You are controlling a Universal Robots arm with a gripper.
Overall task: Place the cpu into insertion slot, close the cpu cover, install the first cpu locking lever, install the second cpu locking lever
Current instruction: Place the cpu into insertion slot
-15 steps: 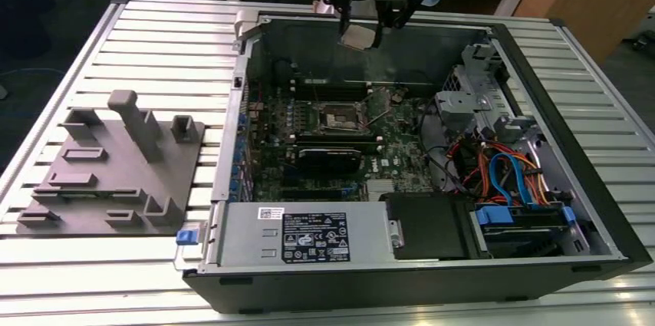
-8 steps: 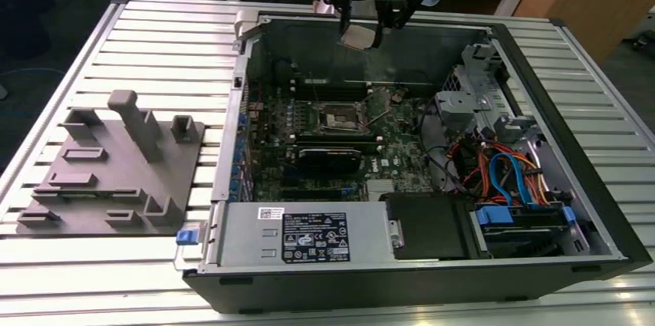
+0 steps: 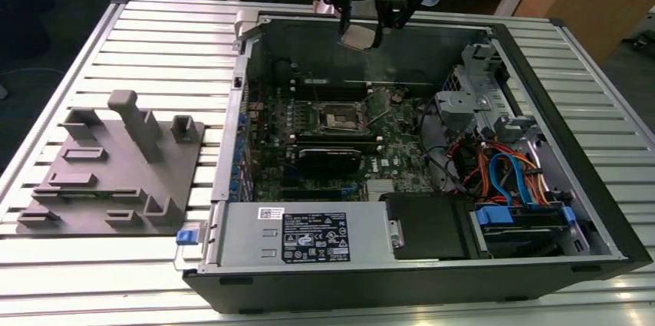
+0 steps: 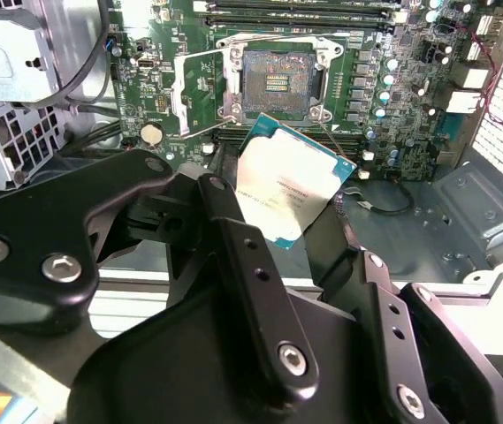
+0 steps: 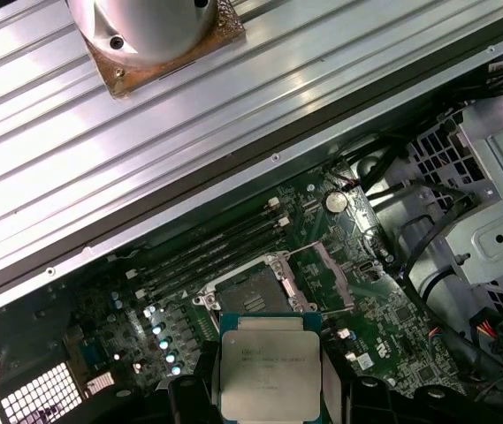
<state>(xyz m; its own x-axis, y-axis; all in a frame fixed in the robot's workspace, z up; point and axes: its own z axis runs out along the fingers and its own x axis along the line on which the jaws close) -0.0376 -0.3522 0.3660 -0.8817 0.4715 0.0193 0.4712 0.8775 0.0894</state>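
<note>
Clamping the cpu (image 4: pixel 291 185) by its edges between the jaws, insertion slot (image 4: pixel 278 79) way below them. Light, stiff, probably delicate underneath, so edges only.

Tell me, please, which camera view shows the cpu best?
The first wrist view: the cpu turns its silvery top squarely to the camera, held in the gripper. The second wrist view shows it tilted, with one corner hidden behind the gripper. The exterior view shows it small, under the gripper.
</note>
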